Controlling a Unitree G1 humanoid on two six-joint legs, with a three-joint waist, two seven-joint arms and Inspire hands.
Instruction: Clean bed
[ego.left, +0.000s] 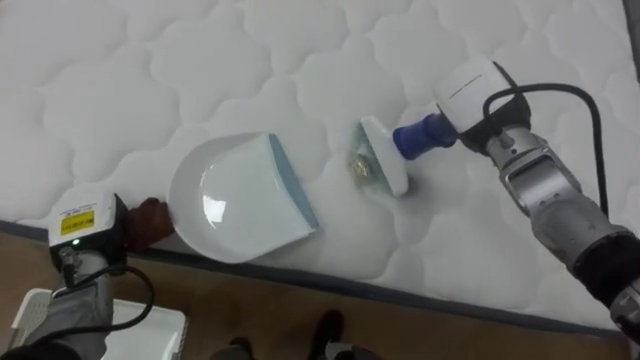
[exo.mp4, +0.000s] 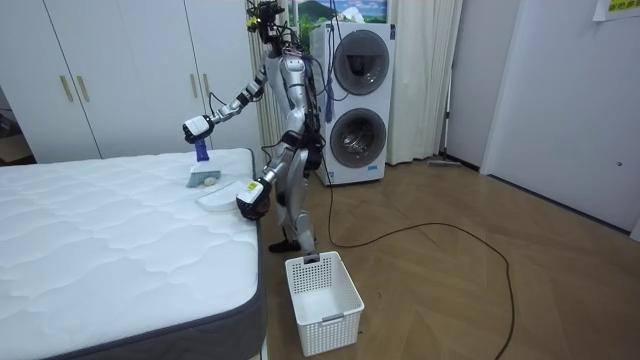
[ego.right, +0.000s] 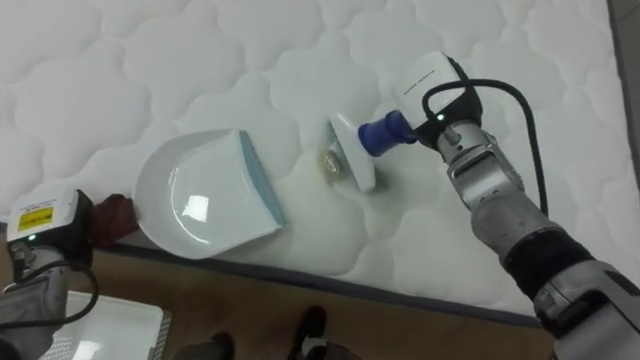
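Left hand (ego.left: 85, 228), fingers not discernible, is placed beside a likely light, stiff dustpan (ego.left: 235, 200); brush (ego.left: 385, 160) is gripped by its handle in right hand (ego.left: 470, 92).

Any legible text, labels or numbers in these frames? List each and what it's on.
Nothing legible.
yellow label at the left robot hand: print too small to read.
paper sheet on the wall, room view's upper right: blurred, unreadable.
washer stack: no marking can be made out.
mattress, dustpan, brush: no text.
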